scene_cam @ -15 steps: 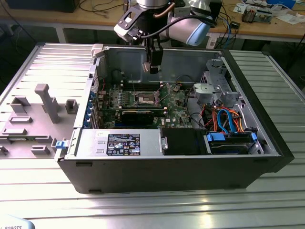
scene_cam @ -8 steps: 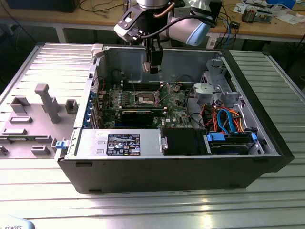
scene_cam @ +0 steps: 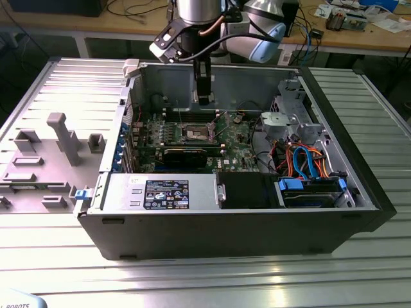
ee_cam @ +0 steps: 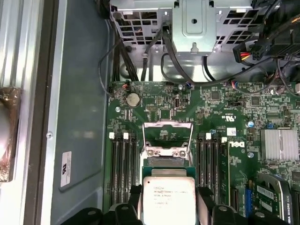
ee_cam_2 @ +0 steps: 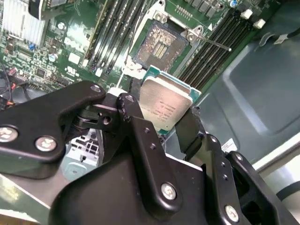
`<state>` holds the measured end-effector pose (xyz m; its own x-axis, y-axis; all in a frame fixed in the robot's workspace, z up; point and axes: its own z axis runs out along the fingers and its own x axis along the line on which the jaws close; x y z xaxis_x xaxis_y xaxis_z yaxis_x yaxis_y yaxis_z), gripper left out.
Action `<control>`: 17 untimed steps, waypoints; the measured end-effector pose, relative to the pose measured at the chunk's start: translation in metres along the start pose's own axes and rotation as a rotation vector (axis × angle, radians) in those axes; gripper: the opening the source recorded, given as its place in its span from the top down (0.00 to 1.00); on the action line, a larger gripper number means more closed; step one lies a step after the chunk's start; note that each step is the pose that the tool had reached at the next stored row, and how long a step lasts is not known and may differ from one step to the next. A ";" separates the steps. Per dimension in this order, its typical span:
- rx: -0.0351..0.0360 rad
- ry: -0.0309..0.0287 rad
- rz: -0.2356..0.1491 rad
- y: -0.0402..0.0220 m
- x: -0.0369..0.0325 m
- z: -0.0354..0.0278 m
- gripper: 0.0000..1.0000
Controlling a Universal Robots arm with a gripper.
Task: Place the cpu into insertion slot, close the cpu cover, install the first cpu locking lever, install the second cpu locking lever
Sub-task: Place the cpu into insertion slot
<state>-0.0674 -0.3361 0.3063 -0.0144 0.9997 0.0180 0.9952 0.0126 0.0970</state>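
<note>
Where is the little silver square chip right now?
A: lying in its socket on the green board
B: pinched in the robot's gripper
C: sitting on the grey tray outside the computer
B: in the second wrist view the cpu is clamped in the gripper, and the insertion slot beyond it lies bare.
</note>
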 end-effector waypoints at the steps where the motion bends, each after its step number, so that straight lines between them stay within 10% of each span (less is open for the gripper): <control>1: 0.0000 0.0001 0.000 -0.0006 0.0003 0.0031 0.46; 17: 0.0000 0.0001 0.000 -0.0053 0.0001 0.0417 0.46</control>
<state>-0.0687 -0.3353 0.2643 -0.0146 0.9997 0.0181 0.9952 0.0128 0.0970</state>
